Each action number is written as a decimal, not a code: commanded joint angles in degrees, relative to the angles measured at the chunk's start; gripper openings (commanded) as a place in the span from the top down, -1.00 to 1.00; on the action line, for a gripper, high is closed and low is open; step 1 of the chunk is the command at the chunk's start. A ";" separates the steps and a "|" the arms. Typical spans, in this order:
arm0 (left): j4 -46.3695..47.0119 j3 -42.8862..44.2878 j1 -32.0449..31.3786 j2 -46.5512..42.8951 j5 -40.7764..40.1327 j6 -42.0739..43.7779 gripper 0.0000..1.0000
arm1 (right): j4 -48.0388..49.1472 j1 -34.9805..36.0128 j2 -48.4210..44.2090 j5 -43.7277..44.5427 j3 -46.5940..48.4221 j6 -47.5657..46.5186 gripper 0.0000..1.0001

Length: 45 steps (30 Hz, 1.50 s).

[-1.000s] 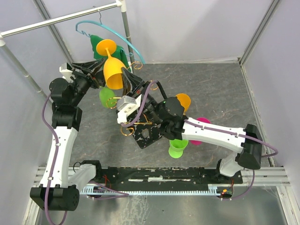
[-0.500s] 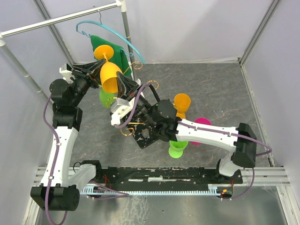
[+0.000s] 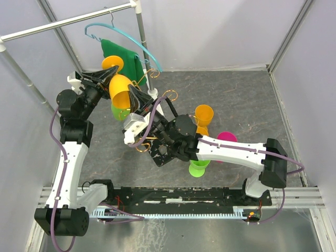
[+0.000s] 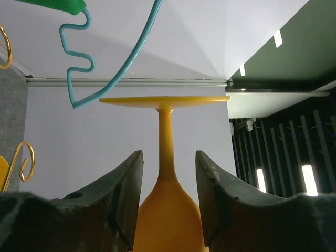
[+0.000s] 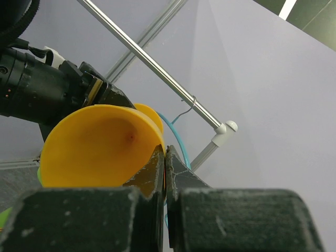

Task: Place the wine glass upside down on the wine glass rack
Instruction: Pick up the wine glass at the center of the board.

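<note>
An orange wine glass [image 3: 119, 88] is held in the air at the back left, foot [image 3: 112, 63] towards the back. My left gripper [image 3: 106, 80] grips its bowl; in the left wrist view the bowl [image 4: 168, 220] fills the gap between the fingers, stem and foot pointing up. My right gripper [image 3: 134, 98] is shut on the rim of the bowl, seen in the right wrist view [image 5: 165, 149] with one finger inside the rim. The gold wine glass rack [image 3: 169, 95] on its black marbled base [image 3: 167, 152] stands just right of the glass.
A white clothes rail [image 3: 68, 21] with a teal hanger [image 3: 126, 37] and green cloth [image 3: 126, 56] is right behind the glass. A green glass [image 3: 199, 166], an orange glass [image 3: 203, 115] and a pink glass [image 3: 227, 137] stand by the rack. Another green glass [image 3: 118, 110] is under the held one.
The orange glass has moved left and down and tipped over more. My right gripper followed it to the left and now pinches its rim.
</note>
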 commanded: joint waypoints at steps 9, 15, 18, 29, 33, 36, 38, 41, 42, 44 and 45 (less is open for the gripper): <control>7.17 -0.75 -0.13 -0.62 1.66 -1.94 0.57 | 3.38 0.80 0.00 -0.03 -0.40 0.75 0.99; 11.73 -2.33 -0.13 0.23 3.08 0.00 0.91 | 1.98 0.77 -0.96 1.67 -1.50 1.45 0.99; 14.02 -2.83 -0.12 0.94 3.75 1.71 0.94 | 1.16 0.78 -1.92 2.52 -2.67 1.52 0.99; 24.67 -5.45 0.43 2.92 4.56 7.15 0.95 | -0.56 0.72 -7.32 10.07 -8.56 1.34 0.72; 23.10 -2.28 3.31 2.66 5.96 15.20 0.95 | -5.15 0.76 -11.07 14.57 -10.81 2.26 0.56; 15.85 1.47 5.08 1.90 6.81 24.68 0.95 | -7.19 0.77 -13.95 17.30 -12.94 3.29 0.35; 10.74 3.28 5.55 1.21 6.60 31.87 0.95 | -8.54 0.76 -15.70 19.42 -14.14 3.91 0.21; 5.31 4.09 5.81 -0.55 5.54 42.50 0.95 | -10.72 0.76 -17.92 22.78 -15.60 4.19 0.00; 3.65 4.24 5.78 -1.37 4.72 45.48 0.95 | -11.53 0.72 -18.58 23.83 -16.03 4.32 -0.08; -0.06 4.73 5.85 -3.11 3.54 52.42 0.95 | -12.85 0.72 -20.07 26.03 -17.16 4.88 -0.17; -2.35 5.19 5.90 -4.14 3.12 55.87 0.95 | -13.40 0.72 -20.80 26.82 -17.67 5.19 -0.21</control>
